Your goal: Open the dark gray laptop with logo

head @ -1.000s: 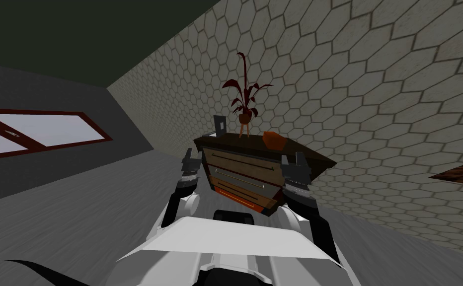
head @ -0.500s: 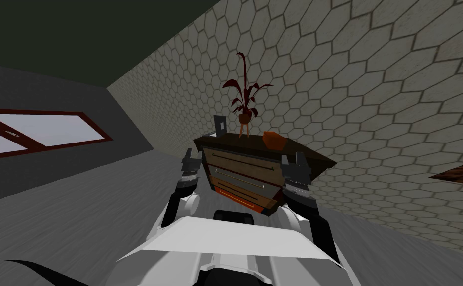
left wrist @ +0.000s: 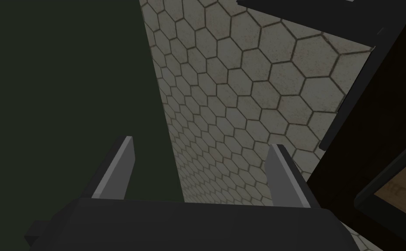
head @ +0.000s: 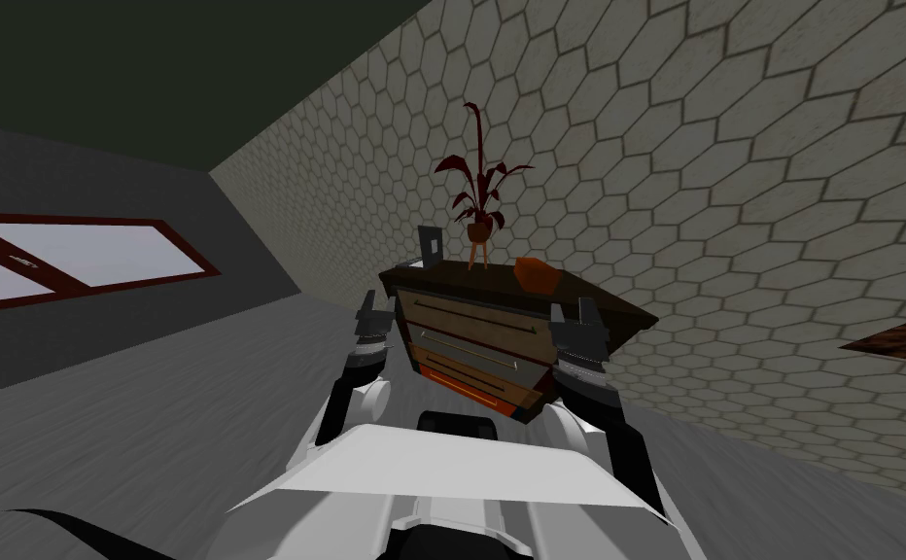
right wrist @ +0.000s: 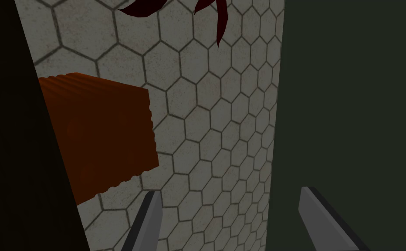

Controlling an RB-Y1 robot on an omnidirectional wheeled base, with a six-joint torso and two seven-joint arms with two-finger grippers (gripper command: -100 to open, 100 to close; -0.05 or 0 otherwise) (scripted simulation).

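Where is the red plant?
In the head view, the plant stands on top of the dresser ahead of me, by the tiled wall, between a grey upright thing and an orange block.

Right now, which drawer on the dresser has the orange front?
The lowest drawer of the dresser. Its front is orange-red, while the drawers above have brown or dark fronts with long thin handles.

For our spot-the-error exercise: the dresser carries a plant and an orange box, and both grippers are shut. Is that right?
No: both grippers are open. The left gripper stands wide open in the left wrist view, the right gripper in the right wrist view. The plant and orange box do stand on the dresser.
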